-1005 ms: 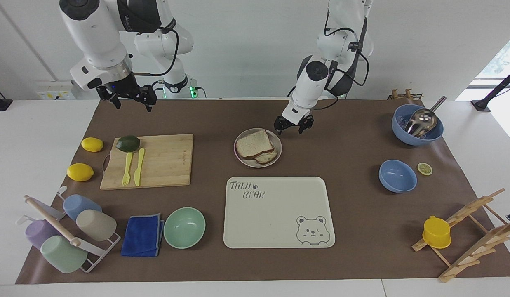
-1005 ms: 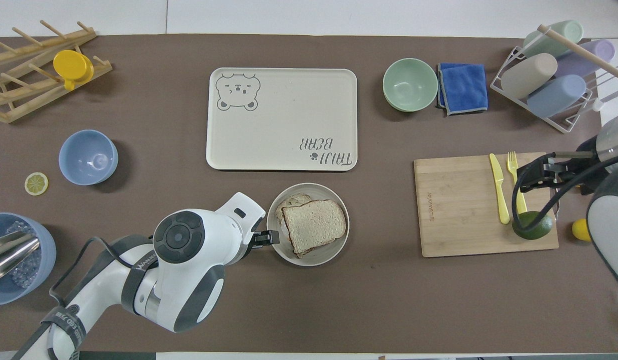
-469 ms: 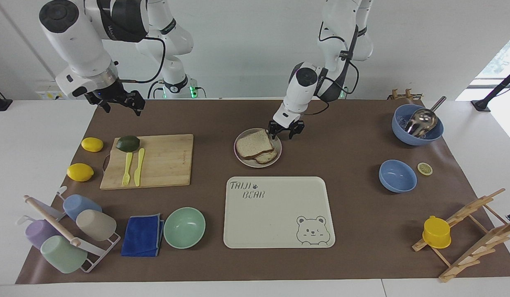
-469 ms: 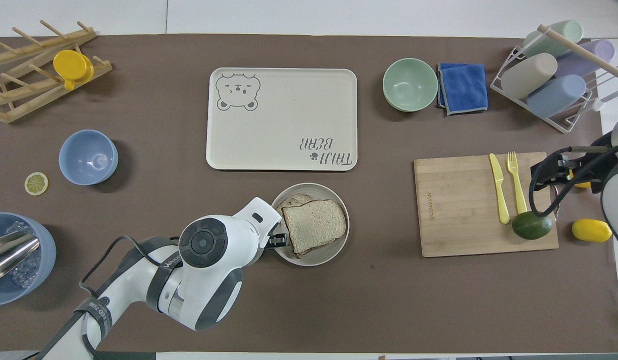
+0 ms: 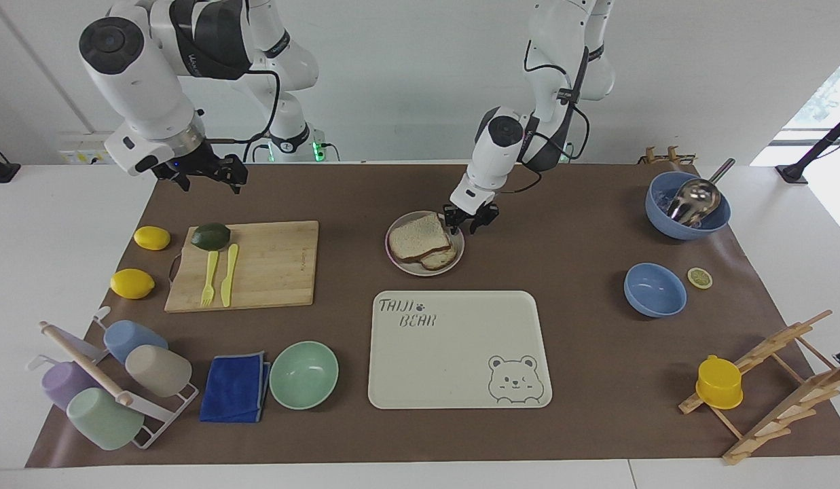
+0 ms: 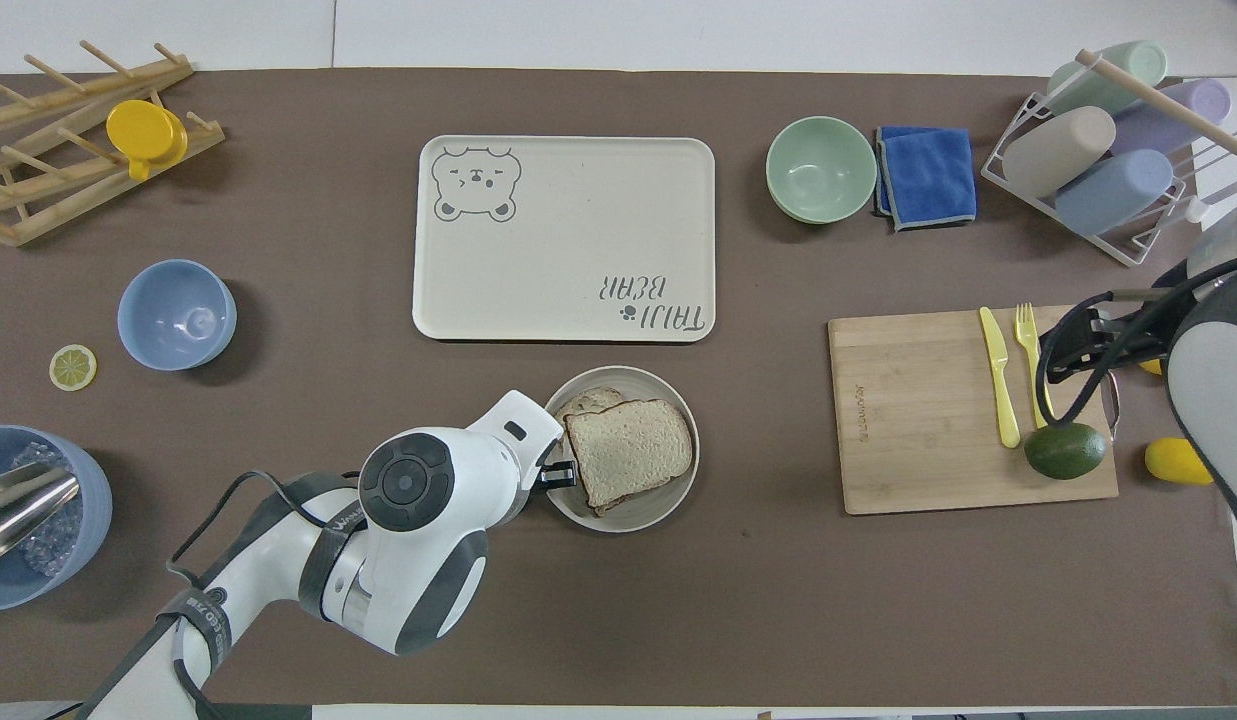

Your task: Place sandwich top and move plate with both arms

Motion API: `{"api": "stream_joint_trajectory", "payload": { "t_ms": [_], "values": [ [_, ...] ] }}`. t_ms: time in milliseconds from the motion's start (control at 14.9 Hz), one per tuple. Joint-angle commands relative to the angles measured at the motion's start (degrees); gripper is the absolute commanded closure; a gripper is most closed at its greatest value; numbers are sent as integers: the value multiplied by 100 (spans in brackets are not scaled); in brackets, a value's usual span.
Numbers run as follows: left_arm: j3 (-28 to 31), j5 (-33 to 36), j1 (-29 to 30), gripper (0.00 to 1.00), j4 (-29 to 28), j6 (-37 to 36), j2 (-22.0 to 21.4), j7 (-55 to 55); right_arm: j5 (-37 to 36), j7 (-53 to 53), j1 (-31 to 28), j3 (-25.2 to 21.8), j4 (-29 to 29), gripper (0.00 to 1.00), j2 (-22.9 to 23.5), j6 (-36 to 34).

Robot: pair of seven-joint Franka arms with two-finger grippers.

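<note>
Down onto the plate (image 5: pixel 392 258) rim comes the left gripper (image 5: pixel 468 221), fingers closing round it; bread (image 5: pixel 420 237) on top. Right gripper (image 5: pixel 206 170) hovers, spread wide.

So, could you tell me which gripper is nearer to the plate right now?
The left gripper: it sits at the rim of the plate. The right gripper is up over the cutting board's edge.

The plate (image 6: pixel 678 490) sat mid-bench toward the robots' edge, with the sandwich top (image 6: pixel 628 452) lying on a second slice in it. The left gripper (image 6: pixel 558 473) was at the plate's rim on the left arm's side, its fingers mostly hidden under the wrist. The right gripper (image 6: pixel 1073 345) hung over the cutting board's (image 6: pixel 908 420) edge, above the yellow fork (image 6: pixel 1030 350).
</note>
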Motion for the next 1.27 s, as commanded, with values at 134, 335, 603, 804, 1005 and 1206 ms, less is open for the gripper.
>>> {"api": "stream_joint_trajectory", "payload": {
  "t_ms": [134, 335, 603, 804, 1005, 1206],
  "values": [
    [79, -143, -87, 90, 31, 107, 82, 94, 73, -195, 97, -81, 264, 0, 207, -110],
    [70, -143, -79, 100, 40, 107, 91, 94, 90, -274, 97, -151, 281, 0, 233, -48],
    [88, -222, 70, 100, 417, -322, 65, 103, 231, -512, 176, -652, 281, 0, 189, -21],
    [88, -397, 588, 100, 1434, -1507, 117, 287, 222, -494, 176, -643, 422, 0, 215, -39],
    [88, -495, 1141, 100, 2489, -2072, 617, 375, 231, -433, 185, -670, 422, 0, 180, -30],
    [105, -661, 1415, 100, 3631, -2354, 1441, 367, 283, -512, 133, -687, 413, 0, 110, -39]
  ]
}}
